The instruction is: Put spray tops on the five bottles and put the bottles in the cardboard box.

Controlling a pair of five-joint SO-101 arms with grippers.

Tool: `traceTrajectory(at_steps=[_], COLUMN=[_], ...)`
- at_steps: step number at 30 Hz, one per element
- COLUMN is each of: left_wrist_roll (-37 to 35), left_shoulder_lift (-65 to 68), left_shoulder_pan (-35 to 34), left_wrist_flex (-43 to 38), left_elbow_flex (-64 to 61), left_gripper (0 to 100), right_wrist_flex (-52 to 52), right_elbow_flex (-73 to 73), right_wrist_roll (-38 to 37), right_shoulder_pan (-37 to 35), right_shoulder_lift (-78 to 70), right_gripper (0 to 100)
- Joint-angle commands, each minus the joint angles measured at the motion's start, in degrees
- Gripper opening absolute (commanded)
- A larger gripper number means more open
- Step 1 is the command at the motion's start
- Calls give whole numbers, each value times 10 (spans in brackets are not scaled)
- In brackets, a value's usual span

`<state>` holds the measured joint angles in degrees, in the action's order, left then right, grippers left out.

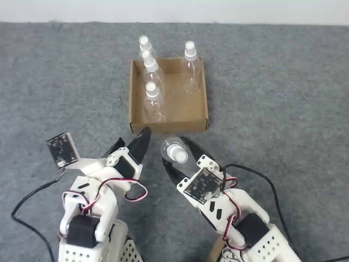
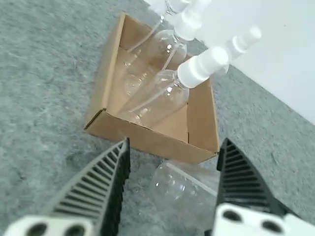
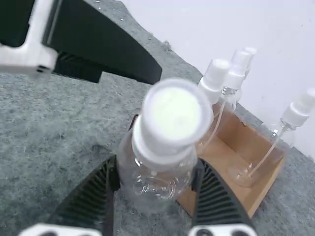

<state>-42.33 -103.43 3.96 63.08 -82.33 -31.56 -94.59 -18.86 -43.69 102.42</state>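
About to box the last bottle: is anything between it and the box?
Only the near wall of the box, directly ahead of the bottle in the right tool. The floor just behind that wall looks free.

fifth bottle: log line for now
right gripper: shut on fifth bottle, spray top on, outside cardboard box | left gripper: open, alongside | four capped bottles in box

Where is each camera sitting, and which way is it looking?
High view: fixed above the table, looking down on the cardboard box; shows the left arm and right arm.
Left wrist view: on the left arm, looking past the left gripper, fingers open, toward the box.
Right wrist view: on the right arm, looking past the right gripper, fingers shut on a capped bottle, toward the box.
Shared: both wrist views show the box and that bottle.
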Motion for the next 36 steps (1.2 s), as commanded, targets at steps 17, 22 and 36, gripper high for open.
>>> traceTrajectory(at_steps=[17,22,36], left_wrist_roll=[113,165,177], left_shoulder_lift=[-10,-10,-10], left_shoulder_pan=[-125,-125,-123], left_wrist_flex=[-40,-98,-127], left_elbow_flex=[-8,-63,-94], left_gripper=[268,268,267], right_wrist_flex=[2,2,4], right_elbow_flex=[15,15,24], right_wrist_roll=[-5,-4,-2], right_shoulder_pan=[9,10,61], right_shoulder_lift=[9,9,9], right_gripper=[37,37,37])
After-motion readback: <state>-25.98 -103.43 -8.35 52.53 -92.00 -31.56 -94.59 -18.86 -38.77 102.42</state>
